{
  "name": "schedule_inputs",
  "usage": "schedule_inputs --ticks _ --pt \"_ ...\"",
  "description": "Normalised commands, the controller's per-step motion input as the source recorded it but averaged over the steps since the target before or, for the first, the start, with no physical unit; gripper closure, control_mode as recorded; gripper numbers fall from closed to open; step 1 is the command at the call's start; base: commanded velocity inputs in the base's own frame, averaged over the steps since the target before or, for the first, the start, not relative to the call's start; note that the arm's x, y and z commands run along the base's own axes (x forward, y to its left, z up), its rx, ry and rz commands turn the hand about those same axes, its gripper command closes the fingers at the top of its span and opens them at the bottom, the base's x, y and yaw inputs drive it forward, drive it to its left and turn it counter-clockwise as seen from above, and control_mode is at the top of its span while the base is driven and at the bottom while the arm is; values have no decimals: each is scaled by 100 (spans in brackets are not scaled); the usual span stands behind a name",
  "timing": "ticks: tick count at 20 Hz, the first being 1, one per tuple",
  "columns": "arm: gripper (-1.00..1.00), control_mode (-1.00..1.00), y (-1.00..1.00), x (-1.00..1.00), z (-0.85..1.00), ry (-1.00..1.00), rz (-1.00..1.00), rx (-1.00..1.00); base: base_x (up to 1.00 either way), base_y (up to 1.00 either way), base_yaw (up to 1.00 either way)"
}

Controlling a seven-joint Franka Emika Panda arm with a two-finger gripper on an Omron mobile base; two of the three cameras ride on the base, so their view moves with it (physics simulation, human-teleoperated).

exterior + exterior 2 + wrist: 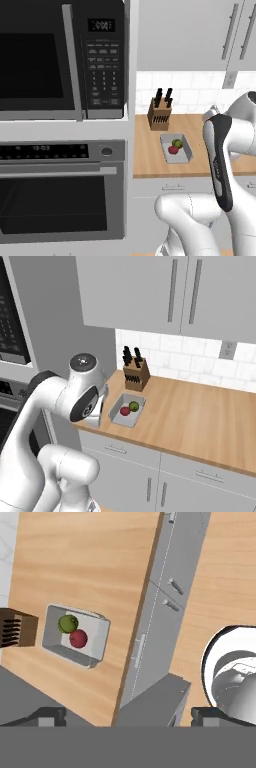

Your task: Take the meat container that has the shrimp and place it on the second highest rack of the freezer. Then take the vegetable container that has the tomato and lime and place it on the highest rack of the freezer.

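Progress, judged from current layout: small grey rectangular veg container (177, 148) w/ small round red tomato (173, 149) and small round green lime (177, 143) sitting on light wooden worktop (150, 155), near front edge, not picked up. So 2nd half of task not begun. Can't confirm 1st half. Remaining at min: reach container, grasp, carry to highest rack.

Gripper (127, 714): two dark finger tips set wide apart at bottom of hand view, nothing between them; held high above worktop, looking down on container from well away.

Position detail: tomato & lime touching, side by side inside tray, lime on wall side. Brown wooden knife block (159, 116) w/ black handles just behind container, close to white tiled backsplash (170, 363).

Materials/shapes: worktop warm wood grain, flat, matte. Container thin-walled, shallow, plain pale grey, open top. Fruit smooth, near-spherical. Base cabinets (135, 476) flat grey fronts w/ slim metal bar handles; upper cabinets same. Black glossy microwave (60, 57) over stainless-trimmed wall oven (62, 192) at left of worktop.
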Motion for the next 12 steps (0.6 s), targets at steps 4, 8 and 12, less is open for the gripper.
schedule_inputs --ticks 4,8,12 --pt "-100 -100 -11 38 -41 1 15 5 0 0 0" --pt "-100 -100 0 31 -25 0 9 1 0 0 0" --pt "-100 -100 14 26 -31 1 0 0 0 0 0"
